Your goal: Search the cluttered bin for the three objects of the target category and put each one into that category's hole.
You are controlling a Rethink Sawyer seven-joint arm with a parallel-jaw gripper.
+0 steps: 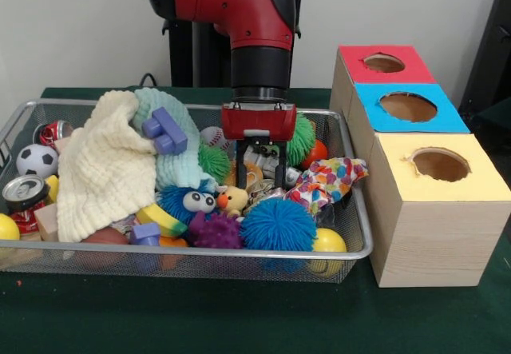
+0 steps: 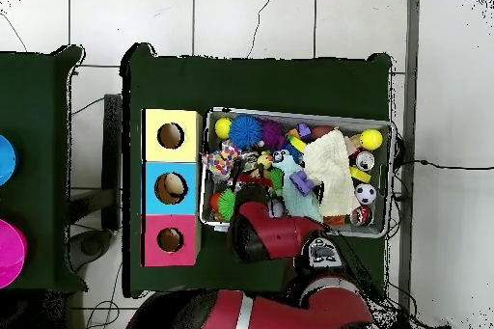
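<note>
we found the claw (image 1: 258,166) lowered into the middle of the bin (image 1: 359,234), its black fingers down among the toys; we could not tell how wide they stood or whether they held anything. the bin sat on the green counter (image 1: 239,314). the hole (image 1: 384,63) with the red surround lay at two o'clock from the claw, in the pale wooden box (image 1: 423,242) just beside the bin. a small orange figure (image 1: 233,200) lay at seven o'clock from the claw.

I find no text I can read anywhere here. The red cans (image 1: 25,198) at the end of my bin (image 1: 192,252) away from the wooden box carry printed markings, but they are too small and blurred to make out. The wooden box (image 1: 431,226) shows only plain colour panels.
</note>
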